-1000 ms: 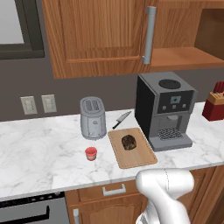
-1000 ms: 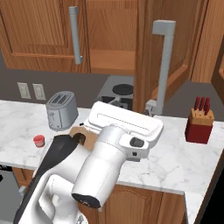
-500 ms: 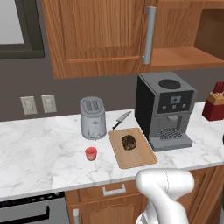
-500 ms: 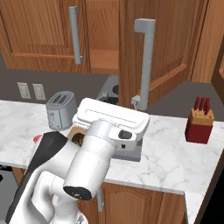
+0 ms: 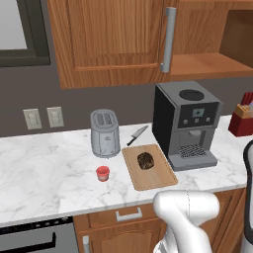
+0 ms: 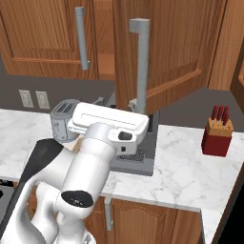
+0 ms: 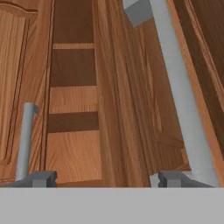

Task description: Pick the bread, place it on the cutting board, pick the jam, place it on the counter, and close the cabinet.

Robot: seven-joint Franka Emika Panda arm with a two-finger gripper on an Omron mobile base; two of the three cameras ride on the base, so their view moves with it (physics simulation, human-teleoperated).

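The dark brown bread [image 5: 145,160] lies on the light-tan cutting board [image 5: 159,178], left of the coffee machine. The small red jam [image 5: 103,173] stands on the white marble counter [image 5: 44,173], left of the board. The cabinet's right door [image 6: 167,45] hangs partly open over the coffee machine, and its grey bar handle [image 6: 141,62] faces me. My white hand [image 6: 108,122] sits just below and left of that handle's lower end, with its fingers hidden behind its body. The hand view looks close along the door edge [image 7: 111,96] and the handle [image 7: 175,83].
A silver toaster [image 5: 105,132] and a knife [image 5: 137,135] are behind the board. The black coffee machine [image 5: 188,123] stands under the open shelf [image 5: 212,64]. A red knife block [image 6: 217,133] sits on the counter at the right. The left cabinet door [image 5: 113,39] is shut.
The right cabinet door has swung leftward toward its frame, narrowing the opening. My hand has moved left along with it. Bread, jam and board have not moved.
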